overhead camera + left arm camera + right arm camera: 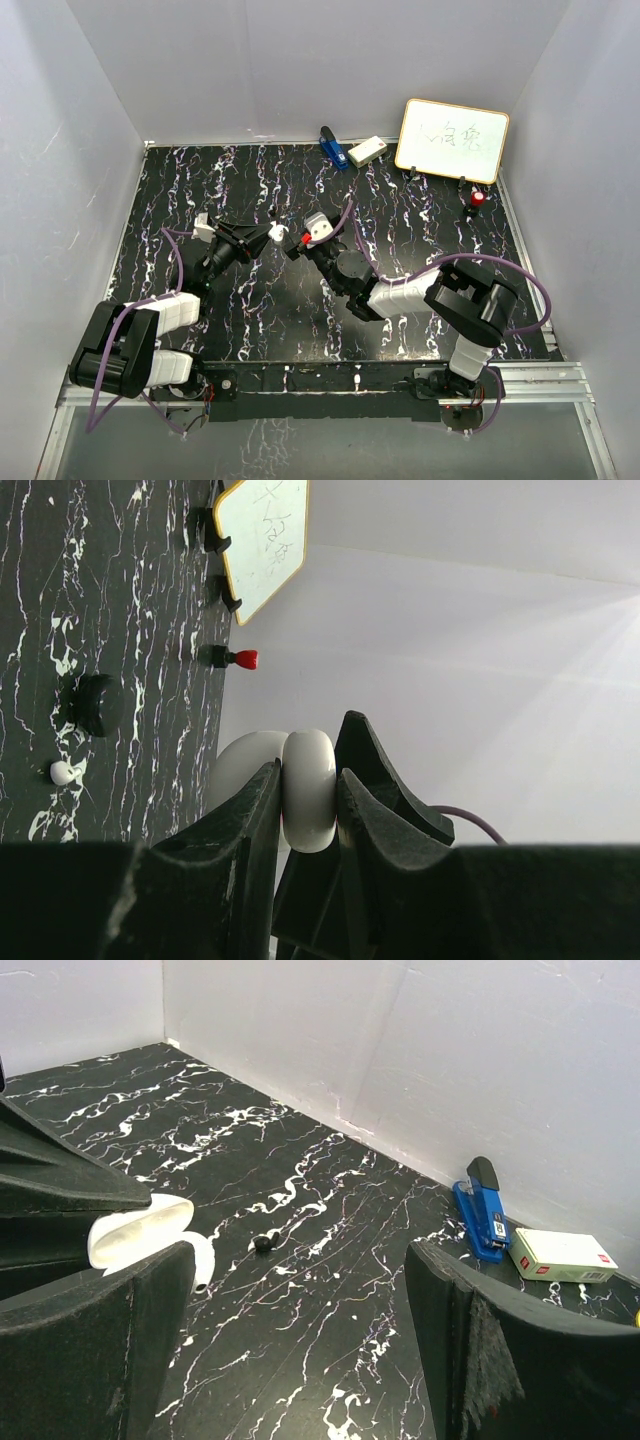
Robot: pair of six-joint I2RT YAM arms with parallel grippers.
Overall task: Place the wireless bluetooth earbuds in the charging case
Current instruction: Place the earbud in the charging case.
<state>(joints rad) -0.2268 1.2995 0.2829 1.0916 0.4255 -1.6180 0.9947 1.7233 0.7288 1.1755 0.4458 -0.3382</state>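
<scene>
My left gripper point(308, 776) is shut on the white charging case point(308, 792), held off the table; its hinged-open other half point(240, 770) shows just behind. In the right wrist view the open case point(140, 1228) sits at the left, between the left arm's black fingers. Its other half pokes out to the side, partly behind my right finger. A small white earbud point(63, 772) lies on the black marble table point(250, 180). My right gripper point(300, 1260) stands wide open and empty, right next to the case point(274, 231).
A small black piece point(263, 1244) lies on the table just beyond the case. Along the back wall are a blue stapler point(332, 148), a white box point(367, 151) and a small whiteboard point(452, 140). A red-capped item point(478, 199) stands near the right wall.
</scene>
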